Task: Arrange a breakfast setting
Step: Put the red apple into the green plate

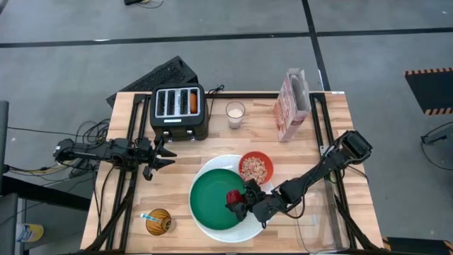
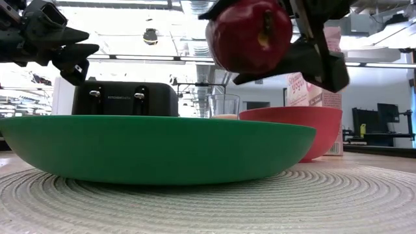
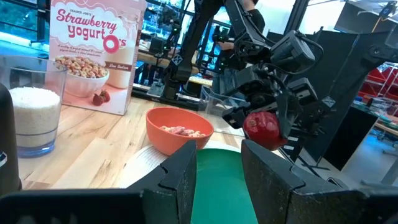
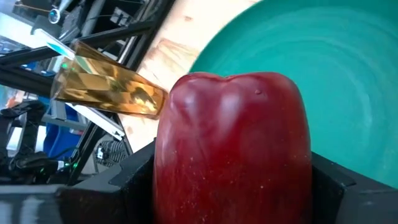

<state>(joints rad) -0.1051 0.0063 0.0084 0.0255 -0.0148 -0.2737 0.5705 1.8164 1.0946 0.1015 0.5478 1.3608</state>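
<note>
Reading "Strawberry yogurt O's": cereal box [image 3: 93, 56]

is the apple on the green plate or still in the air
In the air: the right gripper holds the apple clear above the green plate.

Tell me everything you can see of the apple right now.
The apple is dark red, glossy and whole, with a pale fleck on its skin. The right gripper is shut on it, one dark finger on each side. It hangs in the air above the green plate, clear of its surface, near the side towards the red bowl. Only the fingers touch it.
</note>
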